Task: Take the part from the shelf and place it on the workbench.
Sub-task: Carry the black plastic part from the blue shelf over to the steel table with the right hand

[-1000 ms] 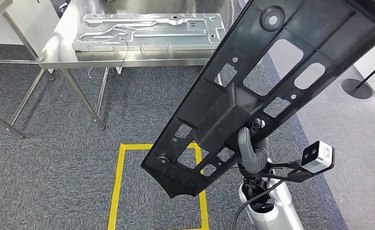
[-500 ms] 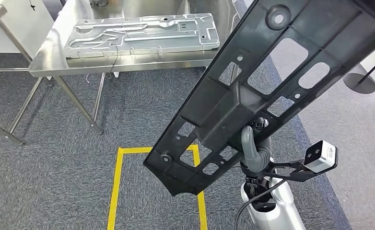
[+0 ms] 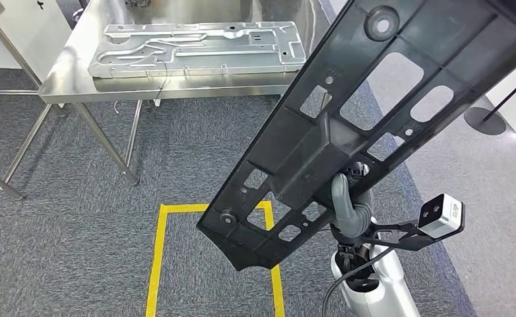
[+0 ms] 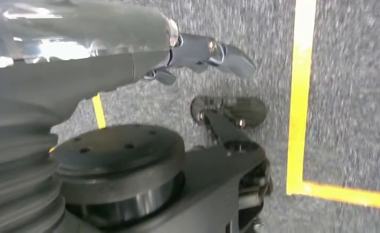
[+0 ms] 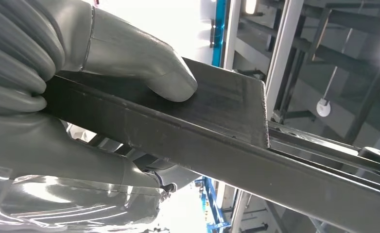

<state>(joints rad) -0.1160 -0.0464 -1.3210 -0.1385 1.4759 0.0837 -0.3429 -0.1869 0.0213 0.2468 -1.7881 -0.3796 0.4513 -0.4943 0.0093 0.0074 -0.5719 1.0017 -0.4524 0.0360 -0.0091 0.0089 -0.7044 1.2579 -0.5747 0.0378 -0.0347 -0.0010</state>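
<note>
A long black plastic part point(image 3: 348, 125) with several cut-outs slants across the head view, from low centre up to the top right. My right hand point(image 3: 346, 211) grips it from below near the middle of its long edge. In the right wrist view the grey thumb point(image 5: 144, 68) presses on the part's flat edge point(image 5: 217, 126), with the other fingers wrapped under it. The steel workbench point(image 3: 77, 72) stands ahead at the upper left, apart from the part. My left hand point(image 4: 212, 51) hangs over the carpet with its fingers stretched out and nothing in it.
A ribbed silver metal plate point(image 3: 196, 47) lies on the workbench. A yellow tape rectangle point(image 3: 155, 264) marks the grey carpet below the part. The bench's slanted legs point(image 3: 110, 142) reach the floor at left. A round stand base point(image 3: 483, 120) sits at right.
The whole picture has shifted a little, with the workbench sliding left, so the camera moved. The part stays in my right hand at the same tilt.
</note>
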